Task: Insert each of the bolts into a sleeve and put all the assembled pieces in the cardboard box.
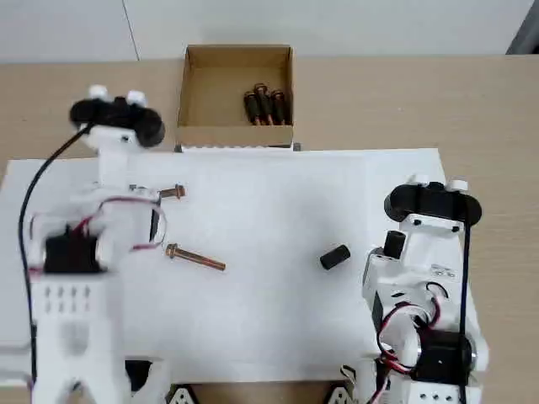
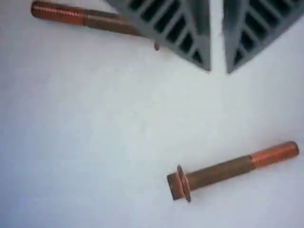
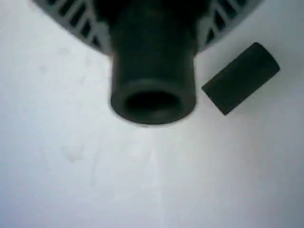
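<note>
Two copper bolts lie on the white sheet [image 1: 269, 328]: one bolt [image 1: 195, 257] [image 2: 232, 168] lies free, and the other bolt [image 1: 173, 193] [image 2: 80, 16] is partly hidden by the left arm. My left gripper [image 2: 217, 66] hovers just above the sheet between them, its jaws a thin slit apart with nothing in them. My right gripper [image 3: 153, 23] is shut on a black sleeve [image 3: 153, 85] [image 1: 393, 244], whose open end faces the wrist camera. A second black sleeve [image 1: 335, 257] [image 3: 241, 78] lies loose beside it.
The cardboard box [image 1: 202, 93] stands at the back of the table, just beyond the sheet, with several assembled pieces [image 1: 267, 105] in its right half. The sheet between the two arms is open room.
</note>
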Available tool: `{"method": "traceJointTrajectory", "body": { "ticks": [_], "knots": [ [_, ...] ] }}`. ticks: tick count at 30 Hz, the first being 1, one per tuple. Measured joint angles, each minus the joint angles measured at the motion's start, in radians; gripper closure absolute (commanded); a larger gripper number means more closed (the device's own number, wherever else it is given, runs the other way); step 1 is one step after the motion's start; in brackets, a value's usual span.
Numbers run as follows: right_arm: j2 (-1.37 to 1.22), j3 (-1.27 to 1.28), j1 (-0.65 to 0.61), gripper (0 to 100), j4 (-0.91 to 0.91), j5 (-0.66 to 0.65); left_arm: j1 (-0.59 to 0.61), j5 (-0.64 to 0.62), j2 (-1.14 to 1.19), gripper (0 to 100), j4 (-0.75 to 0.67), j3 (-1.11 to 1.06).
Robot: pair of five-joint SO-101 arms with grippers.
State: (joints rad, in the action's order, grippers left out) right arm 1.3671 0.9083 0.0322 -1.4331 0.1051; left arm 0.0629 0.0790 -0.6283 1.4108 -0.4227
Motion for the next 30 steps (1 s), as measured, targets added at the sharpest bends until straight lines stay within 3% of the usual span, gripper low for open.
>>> {"method": "traceJointTrajectory", "body": {
  "ticks": [7, 13, 23, 30],
  "knots": [
    [0.0, 0.0, 0.0, 99.6, 0.0, 0.0, 0.0, 0.17, 0.342, 99, 0.026, 0.149],
    [0.0, 0.005, 0.0, 99.6, 0.002, 0.0, 0.0, 0.448, 0.598, 99, 0.029, 0.347],
    [0.002, 0.097, 0.0, 99.6, 0.031, 0.0, 0.011, 0.896, 0.977, 99, 0.256, 0.661],
    [0.002, 0.098, 0.0, 99.6, 0.094, 0.0, 0.054, 1.059, 1.198, 97, 0.307, 0.919]
  ]
}}
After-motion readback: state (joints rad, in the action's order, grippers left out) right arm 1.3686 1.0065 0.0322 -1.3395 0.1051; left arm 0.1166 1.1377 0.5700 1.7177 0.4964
